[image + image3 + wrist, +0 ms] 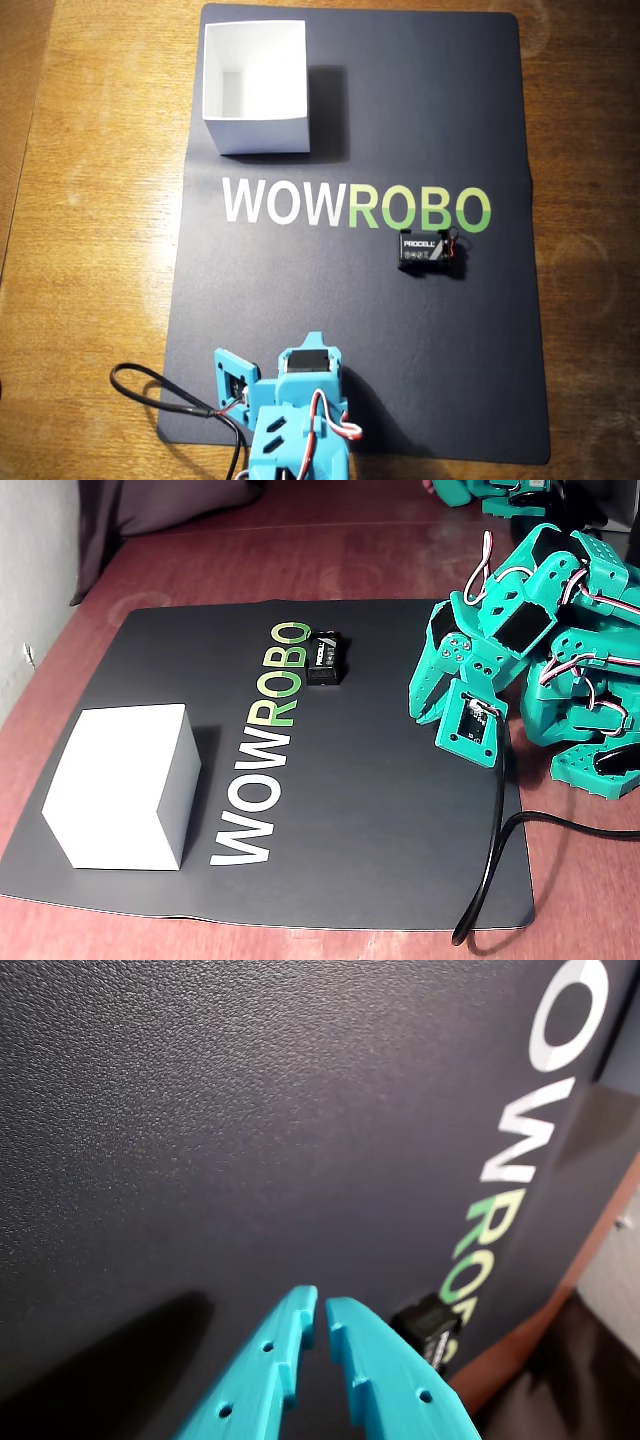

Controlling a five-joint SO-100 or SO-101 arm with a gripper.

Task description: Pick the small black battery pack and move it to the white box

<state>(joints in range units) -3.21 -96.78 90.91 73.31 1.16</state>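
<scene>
Battery pack: we see the small black battery pack (431, 249) lying flat on the dark mat (420, 330), just under the "B" of the WOWROBO lettering (356, 203) in the overhead view, toward the mat's right edge; its thin wires curl at its right end.
Room around the pack: we find bare mat on every side of it, with only the lettering close by.
Hand: we see the hand (322, 1310) nearly closed in the wrist view, a narrow gap between its two teal fingers (375, 1360), and nothing held.
Pack against hand: in the wrist view the battery pack (425, 1325) shows just past the right finger, lying on the mat and apart from the hand; in the overhead view the arm (295, 415) sits at the mat's near edge, well apart from the pack.
White box: we see the white box (256, 88) at the mat's far left corner in the overhead view, upright with its top open; what we can see of its inside shows only white walls and floor.
Box against pack: they are well apart, with the lettering between them.
Counter: the wooden counter (90, 250) shows beyond the mat on all sides, and a black cable (497, 865) runs from the arm off the mat's near corner in the fixed view.
</scene>
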